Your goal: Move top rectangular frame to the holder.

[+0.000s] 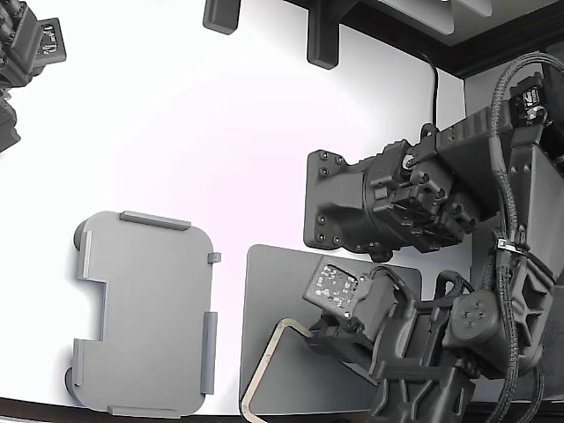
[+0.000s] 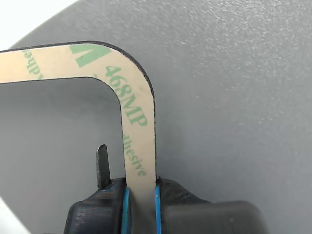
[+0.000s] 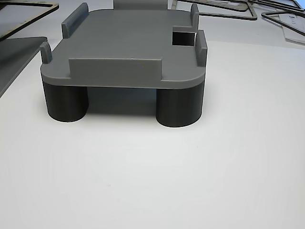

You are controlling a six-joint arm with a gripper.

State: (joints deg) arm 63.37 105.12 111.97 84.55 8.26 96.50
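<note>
Where your wrist view looks down past the gripper [image 2: 140, 195], you can see its two blue-edged pads clamped on one side strip of the top rectangular frame [image 2: 136, 122], one pad on the inner edge and one on the outer. That beige strip carries green lettering and runs away from the gripper to a rounded corner, then turns across the dark grey mat [image 2: 234, 97] beneath it. Whether the frame touches the mat or sits just above it, you cannot tell. On the exterior view, the frame [image 1: 264, 366] shows as a thin tan outline over the mat [image 1: 273, 282], mostly hidden under the arm. The holder [image 1: 145, 313] stands on the white tabletop [image 1: 220, 132] just beside the mat, toward the exterior view's left, with nothing lying in it.
</note>
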